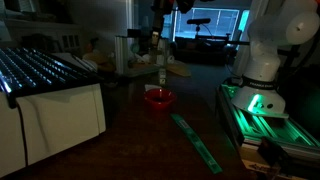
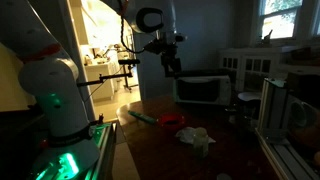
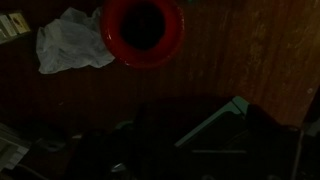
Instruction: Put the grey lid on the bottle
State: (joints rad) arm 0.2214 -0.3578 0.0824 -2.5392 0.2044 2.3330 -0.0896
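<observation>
The bottle stood upright on the counter, almost straight below the end effector in an exterior view, with open air between its narrow neck and the fingers above. That line-up was misleading, with the end effector well off to the side of the bottle, though the dim light made the exact offset hard to judge. Whether the end effector was wide, narrow or clamped on something I could not tell. In the wrist view its fingers were only dark shapes along the lower edge, and the grey lid could not be picked out with any certainty in any view. The wrist view showed the bottle at its upper left edge. The red bowl filled more of its upper part, which suggested the camera looked down beside the bottle. The bowl sat low on the counter just beside the bottle, beneath the end effector. It probably left little room for sideways correction, since a slim, tall bottle would likely tip under an off-centre push. Further out from the end effector a crumpled white cloth lay beside the bowl, right against it. A long green strip lay flat well away, nearer the counter's edge, out of any likely path down to the neck
</observation>
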